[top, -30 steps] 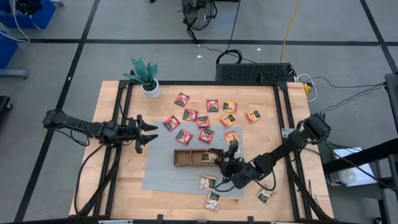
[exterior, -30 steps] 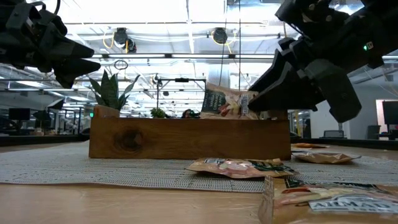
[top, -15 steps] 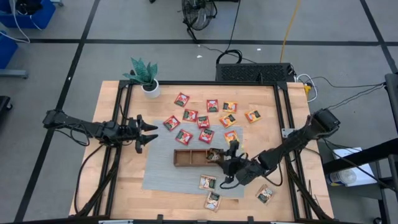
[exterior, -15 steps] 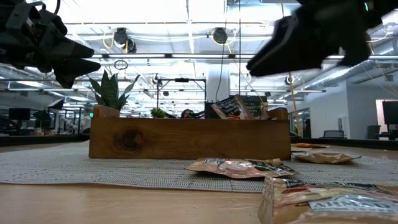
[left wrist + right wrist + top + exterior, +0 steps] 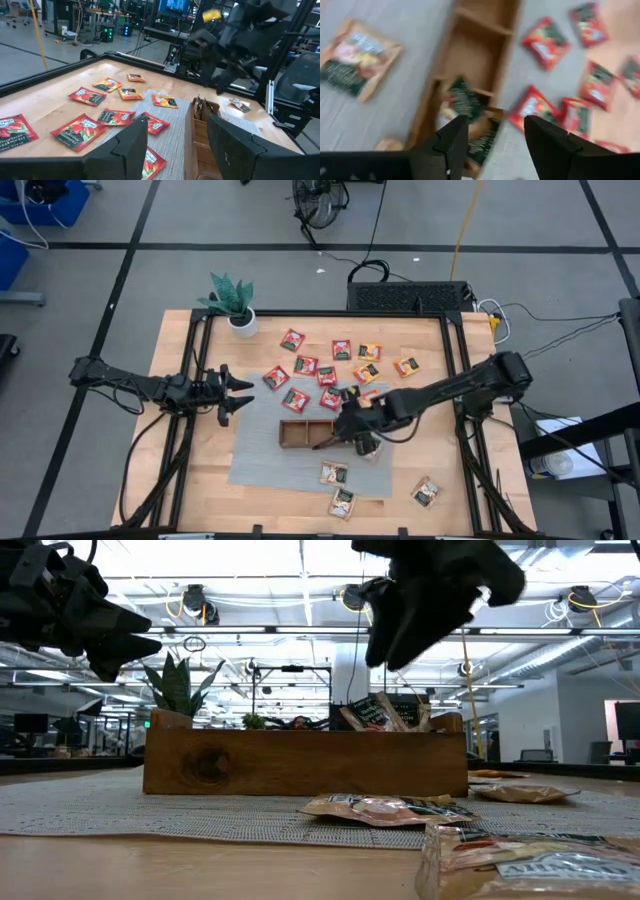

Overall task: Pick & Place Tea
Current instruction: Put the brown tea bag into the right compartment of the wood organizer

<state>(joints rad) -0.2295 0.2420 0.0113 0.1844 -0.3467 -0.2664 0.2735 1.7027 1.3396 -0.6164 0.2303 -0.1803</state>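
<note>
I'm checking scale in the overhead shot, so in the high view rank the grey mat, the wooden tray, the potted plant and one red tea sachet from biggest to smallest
1. Grey mat
2. Wooden tray and potted plant: they look alike in spread, so I won't rank them.
3. Red tea sachet, clearly smallest.

The left gripper (image 5: 175, 137) hangs over the grey mat (image 5: 172, 150) with its two dark fingers (image 5: 131, 145) apart and nothing between them. Red sachets (image 5: 80, 131) lie scattered on the wooden table (image 5: 60, 82), orange ones (image 5: 135, 77) farther off. The wooden tray (image 5: 200, 127) holds sachets at its far end, under the blurred right arm (image 5: 245, 35).
</note>
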